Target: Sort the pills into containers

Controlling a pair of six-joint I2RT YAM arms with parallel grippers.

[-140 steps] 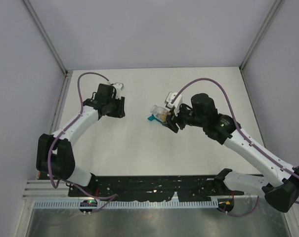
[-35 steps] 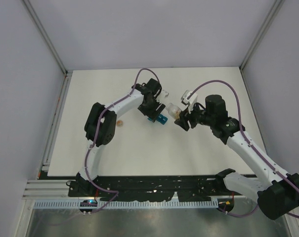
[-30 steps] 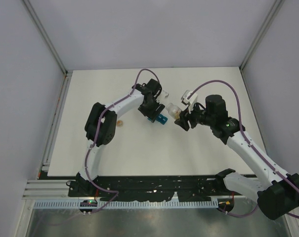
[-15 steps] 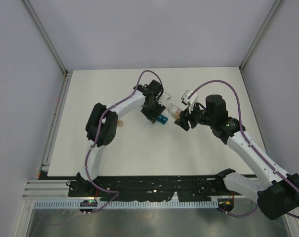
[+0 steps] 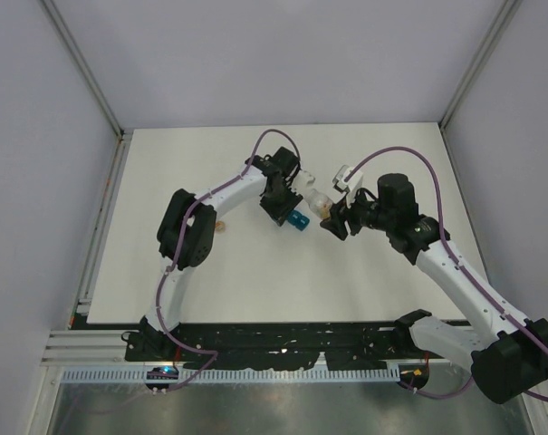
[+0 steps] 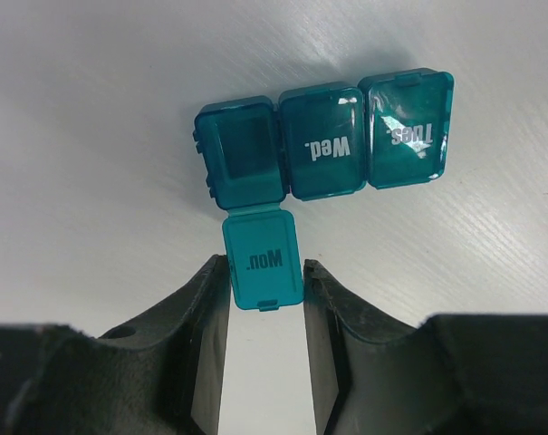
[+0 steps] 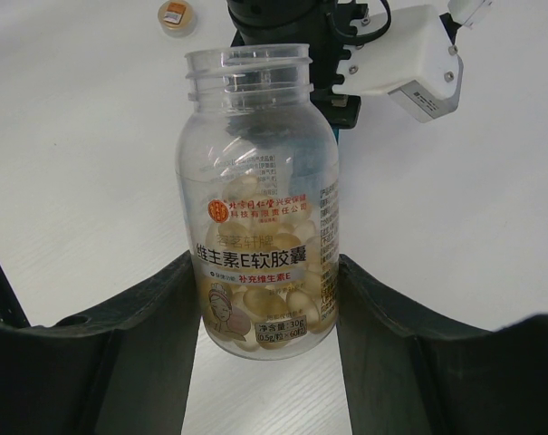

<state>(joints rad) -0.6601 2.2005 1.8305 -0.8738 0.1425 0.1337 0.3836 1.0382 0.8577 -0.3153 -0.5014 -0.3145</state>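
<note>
3 square glossy teal containers (image 6: 323, 140); clear cylindrical vial (image 7: 260, 190).

Translucent teal pill organizer (image 6: 323, 145) carries white day lettering. The clear bottle (image 7: 260, 199) shows pale yellow pills (image 7: 255, 313), dark label print and a red emblem. Upper left of the right wrist view, the cap (image 7: 175, 15) is tan-orange; the bench (image 6: 92, 109) is white.
</note>
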